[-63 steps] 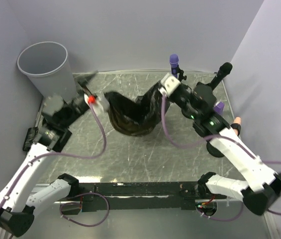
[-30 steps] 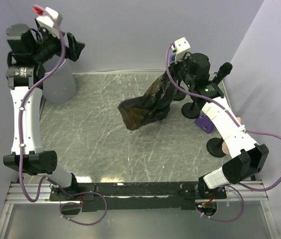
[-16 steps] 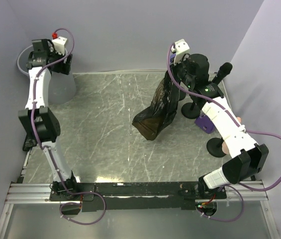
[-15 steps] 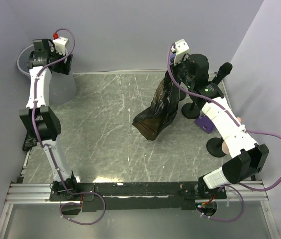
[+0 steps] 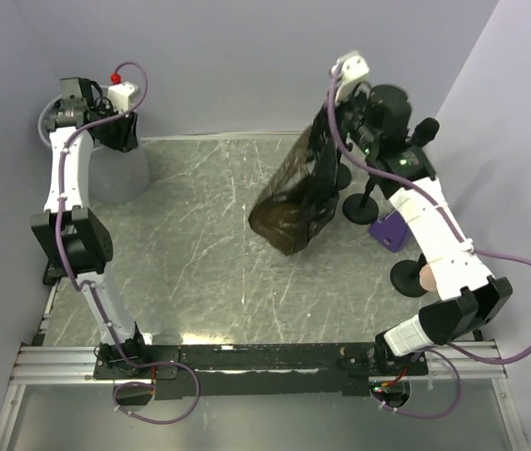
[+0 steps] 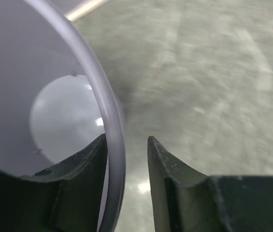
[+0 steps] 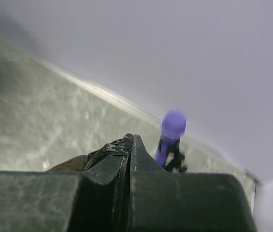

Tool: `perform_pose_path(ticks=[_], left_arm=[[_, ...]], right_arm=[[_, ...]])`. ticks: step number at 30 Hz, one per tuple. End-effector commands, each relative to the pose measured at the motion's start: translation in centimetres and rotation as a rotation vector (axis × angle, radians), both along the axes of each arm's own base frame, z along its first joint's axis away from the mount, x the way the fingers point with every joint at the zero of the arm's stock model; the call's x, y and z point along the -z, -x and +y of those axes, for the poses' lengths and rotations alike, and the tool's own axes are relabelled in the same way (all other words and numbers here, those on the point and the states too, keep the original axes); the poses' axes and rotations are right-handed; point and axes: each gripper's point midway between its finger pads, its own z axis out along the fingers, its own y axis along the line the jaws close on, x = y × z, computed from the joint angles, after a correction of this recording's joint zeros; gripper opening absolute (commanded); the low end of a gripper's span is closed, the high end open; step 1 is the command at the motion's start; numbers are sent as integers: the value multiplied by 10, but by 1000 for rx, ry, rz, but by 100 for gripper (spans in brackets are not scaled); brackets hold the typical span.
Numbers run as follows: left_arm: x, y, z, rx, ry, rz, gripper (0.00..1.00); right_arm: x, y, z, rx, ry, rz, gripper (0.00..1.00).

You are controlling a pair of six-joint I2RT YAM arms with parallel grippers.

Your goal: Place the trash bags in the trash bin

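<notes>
At the table's (image 5: 180, 263) far left corner, the trash bin (image 5: 119, 180) stands mostly hidden behind the left arm. The left gripper (image 6: 126, 141) straddles its rim, narrowly parted, one finger inside and one outside with a gap showing. At the far right, the right gripper (image 7: 129, 145) pinches the top of the dark trash bag (image 5: 291, 202). The bag hangs over the table, and whether its bottom touches cannot be told.

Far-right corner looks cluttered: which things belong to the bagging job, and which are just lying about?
Job: trash bag, held by right gripper; trash bin, left gripper straddling its rim.
Lying about: purple-topped stand; black stands; purple block.
</notes>
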Motion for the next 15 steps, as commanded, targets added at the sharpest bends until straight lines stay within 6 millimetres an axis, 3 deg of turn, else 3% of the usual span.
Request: perform_pose_path(ticks=[1, 6, 9, 13, 15], left_arm=[[-47, 70, -79, 250, 136, -5, 1], [-50, 131, -171, 521, 156, 7, 1], [-58, 158, -217, 637, 189, -7, 1], [-60, 186, -258, 777, 204, 11, 1], [-55, 191, -268, 808, 203, 20, 2]], right_arm=[[-90, 18, 9, -75, -130, -157, 0], [-138, 29, 13, -112, -222, -213, 0], [-163, 37, 11, -120, -248, -278, 0], [-194, 47, 0, -91, -272, -373, 0], [-206, 52, -4, -80, -280, -414, 0]])
